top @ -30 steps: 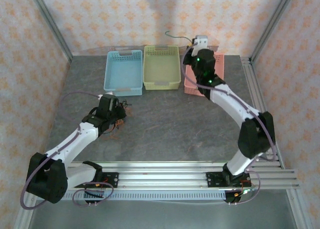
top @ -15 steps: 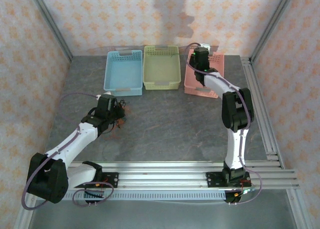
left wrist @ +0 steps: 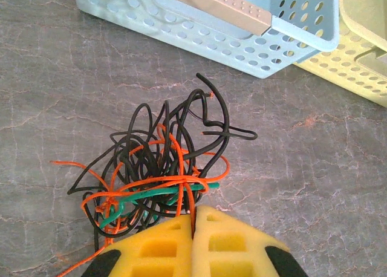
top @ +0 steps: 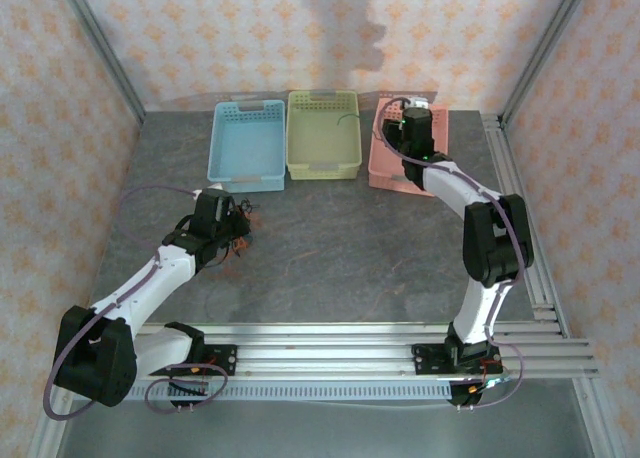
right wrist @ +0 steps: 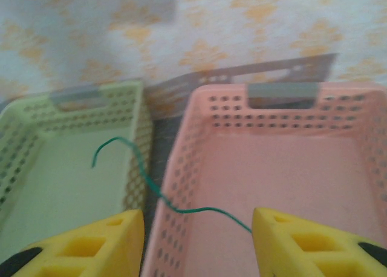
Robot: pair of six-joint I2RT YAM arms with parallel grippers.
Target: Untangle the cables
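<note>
One green wire [right wrist: 199, 210], a single strand apart from the rest, now trails slack across the adjoining rims of the yellow-green basket [right wrist: 36, 138] and the pink basket [right wrist: 284, 117]. In the right wrist view its curled free end hangs over the yellow-green basket at 10 o'clock, and its other end runs toward 4 o'clock over the pink one. A second ago the right gripper [right wrist: 196, 215] held this strand pinched and raised. Since then it has come down to the baskets, at 1 o'clock in the top view, and parted its yellow fingers, which stand well apart with nothing clamped between them. Whether the strand's end touches the right-hand finger cannot be told. The release reads as one cable separated out, though it straddles two baskets rather than lying in one.

The tangle of cables [left wrist: 160, 168], made up of black, orange and further green strands, sits on the grey table [left wrist: 314, 168] at 8 o'clock in the top view, near the blue basket [left wrist: 254, 53]. The left gripper [left wrist: 192, 219] has not moved. Its pads are pressed together on strands at the knot's near edge, pinning it. Most of the untangling appears still to be done.
</note>
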